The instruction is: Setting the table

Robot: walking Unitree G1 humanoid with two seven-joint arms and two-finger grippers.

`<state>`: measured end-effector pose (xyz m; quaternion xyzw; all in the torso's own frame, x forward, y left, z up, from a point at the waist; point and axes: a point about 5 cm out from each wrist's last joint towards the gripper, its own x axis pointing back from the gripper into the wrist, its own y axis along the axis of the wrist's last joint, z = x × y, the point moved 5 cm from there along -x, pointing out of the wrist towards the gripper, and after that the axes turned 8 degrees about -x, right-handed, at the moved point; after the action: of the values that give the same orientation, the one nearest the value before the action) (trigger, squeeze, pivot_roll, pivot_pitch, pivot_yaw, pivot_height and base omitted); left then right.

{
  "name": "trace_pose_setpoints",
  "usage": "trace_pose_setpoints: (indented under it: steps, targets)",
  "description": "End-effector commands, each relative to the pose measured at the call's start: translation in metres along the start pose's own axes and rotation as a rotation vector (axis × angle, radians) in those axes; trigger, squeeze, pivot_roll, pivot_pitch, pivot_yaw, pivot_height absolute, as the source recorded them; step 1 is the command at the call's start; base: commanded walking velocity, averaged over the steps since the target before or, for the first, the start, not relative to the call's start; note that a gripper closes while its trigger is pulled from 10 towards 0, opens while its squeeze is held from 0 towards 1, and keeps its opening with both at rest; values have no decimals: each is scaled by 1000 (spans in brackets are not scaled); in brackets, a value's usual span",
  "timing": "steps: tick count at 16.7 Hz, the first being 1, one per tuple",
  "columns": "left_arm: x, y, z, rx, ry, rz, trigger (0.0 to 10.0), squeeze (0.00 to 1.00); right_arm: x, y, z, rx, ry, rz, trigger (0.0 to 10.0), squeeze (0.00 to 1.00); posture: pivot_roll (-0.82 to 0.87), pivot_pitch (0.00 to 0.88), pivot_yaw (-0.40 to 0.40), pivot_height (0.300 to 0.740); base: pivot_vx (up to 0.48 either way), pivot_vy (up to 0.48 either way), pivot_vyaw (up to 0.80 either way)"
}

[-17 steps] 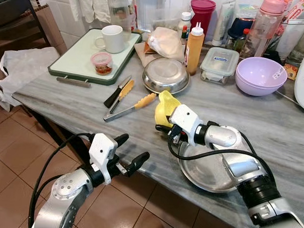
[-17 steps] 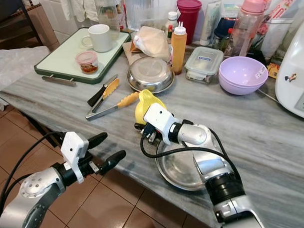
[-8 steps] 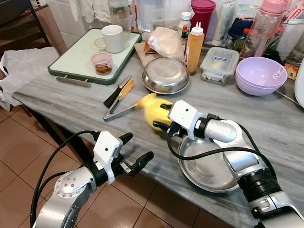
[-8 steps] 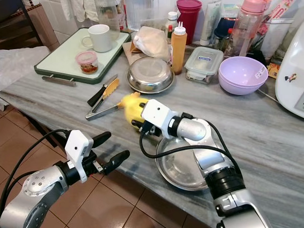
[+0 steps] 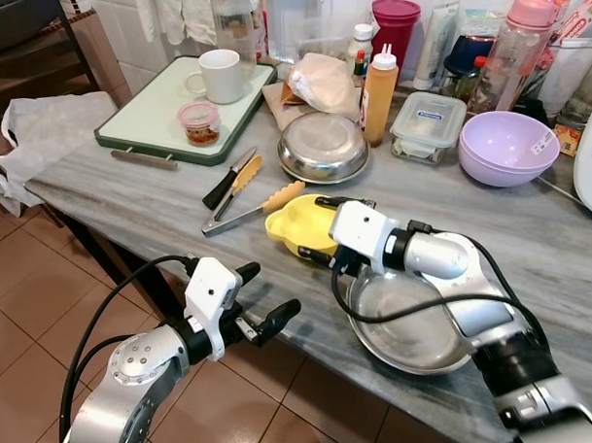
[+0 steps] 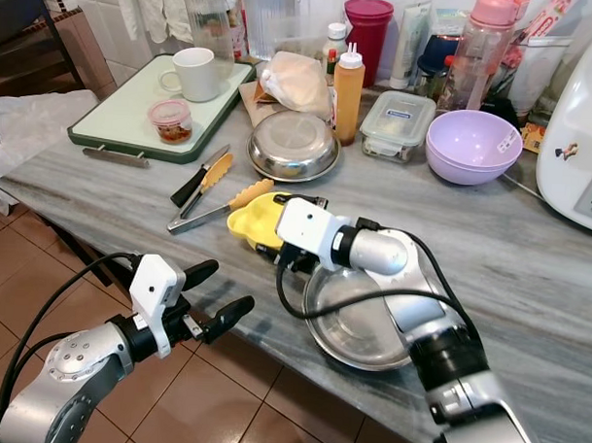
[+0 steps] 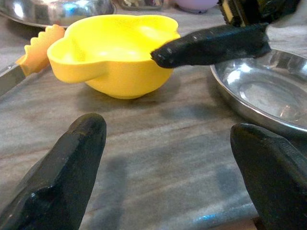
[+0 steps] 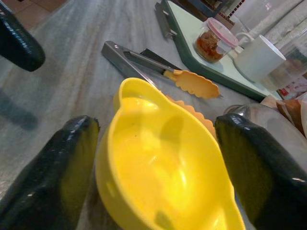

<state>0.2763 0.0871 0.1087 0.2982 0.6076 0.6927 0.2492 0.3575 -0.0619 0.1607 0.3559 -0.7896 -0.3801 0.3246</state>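
Note:
A yellow bowl (image 5: 294,226) stands upright on the grey marble counter (image 5: 132,191), just left of a steel plate (image 5: 409,328) near the front edge. My right gripper (image 5: 317,227) reaches in from the right and is shut on the bowl, one black finger on each side of it. In the right wrist view the bowl (image 8: 158,177) sits between both fingers (image 8: 53,167). My left gripper (image 5: 268,289) hangs open above the counter's front edge, and its wrist view looks at the bowl (image 7: 112,52) across the counter.
Tongs (image 5: 248,210) and a knife (image 5: 227,178) lie just left of the bowl. Farther back are an upturned steel bowl (image 5: 323,145), a green tray (image 5: 149,105) with a mug (image 5: 220,75) and jar (image 5: 198,123), a squeeze bottle (image 5: 378,93) and a purple bowl (image 5: 508,146).
The right gripper turned the yellow bowl from tilted to upright and brought it down onto the counter, left of the steel plate. The left arm barely moved.

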Motion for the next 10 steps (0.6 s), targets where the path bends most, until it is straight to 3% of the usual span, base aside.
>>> trace_pose_setpoints:
  steps: [1,4,5,6,8,10]
  targets:
    - [2,2,1,-23,7,7,10000,0,-1,7,3,39,17,-15,10000,1000,-30,92,67,740,0,0,0]
    - [2,2,1,-23,7,7,10000,0,-1,7,3,39,17,-15,10000,1000,-30,92,67,740,0,0,0]
    - [2,3,3,-25,14,5,10000,0,8,16,-6,27,-84,-57,10000,1000,-26,83,68,740,0,0,0]
    - [2,4,6,-27,27,0,10000,0,33,23,-21,-36,-302,-101,10000,1000,-30,83,71,740,0,0,0]
    - [2,4,7,-25,29,-3,10000,0,37,22,-22,-47,-331,-104,10000,1000,-33,84,75,740,0,0,0]
    - [1,10,9,-25,20,-30,10000,0,58,13,-22,-174,-473,-124,10000,1000,-54,73,92,740,0,0,0]
